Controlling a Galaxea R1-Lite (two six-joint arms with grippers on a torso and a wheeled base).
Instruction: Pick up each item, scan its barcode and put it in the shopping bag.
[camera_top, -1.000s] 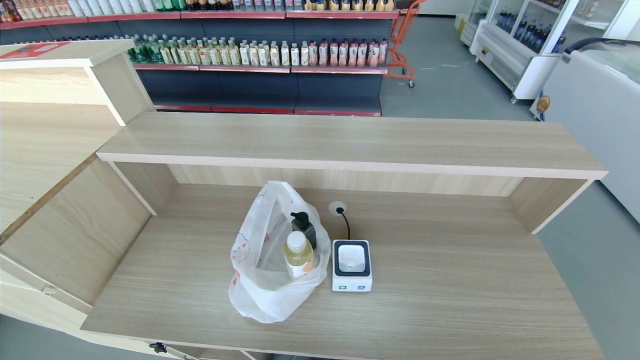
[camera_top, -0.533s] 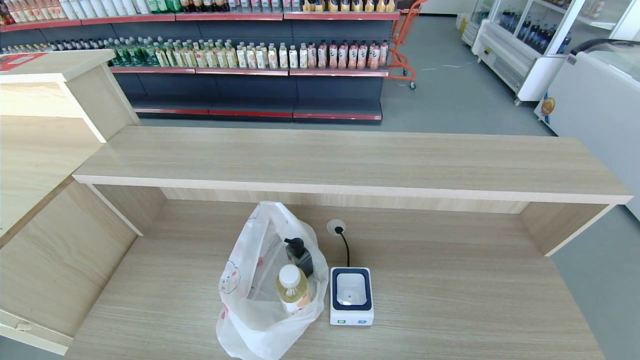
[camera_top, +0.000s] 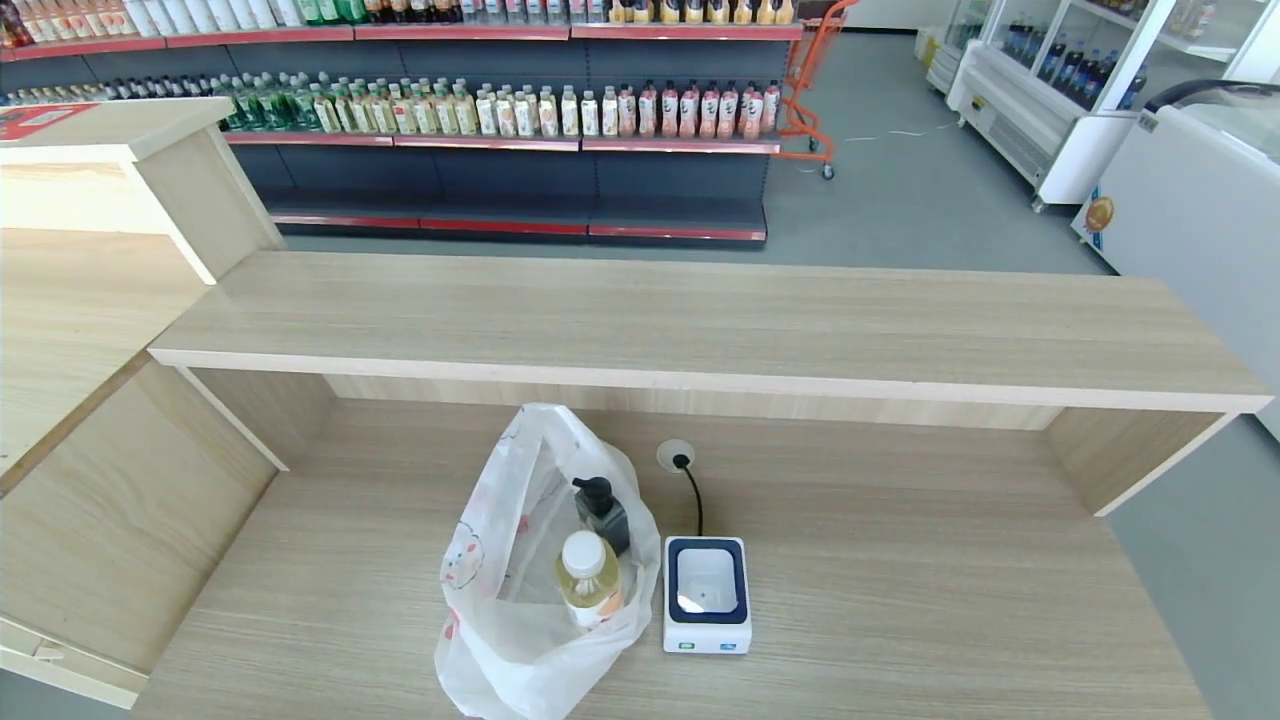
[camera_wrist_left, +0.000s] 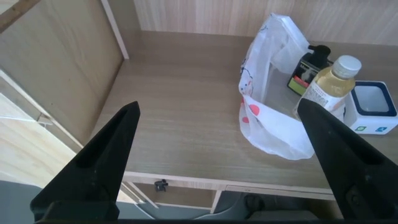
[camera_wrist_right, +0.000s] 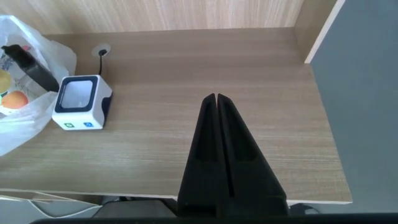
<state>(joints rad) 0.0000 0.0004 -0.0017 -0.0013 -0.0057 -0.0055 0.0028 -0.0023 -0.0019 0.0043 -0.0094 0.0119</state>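
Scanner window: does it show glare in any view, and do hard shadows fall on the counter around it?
Head view: the scanner window carries a pale reflection. The counter is evenly lit, with no hard-edged shadow beside the scanner or the shopping bag. Right wrist view: the window looks uniformly pale with no bright spot, and the wood around it is evenly lit too.

The shopping bag (camera_top: 500, 610) is translucent white with pink and red cartoon prints. Inside, the drink bottle (camera_top: 588, 590) is pale yellow with a white cap and an orange patch on its label; the pump bottle (camera_top: 603, 512) is black. The scanner (camera_top: 706, 630) is white with a dark blue frame, the cable (camera_top: 693, 497) black, the counter (camera_top: 900, 600) pale streaked woodgrain
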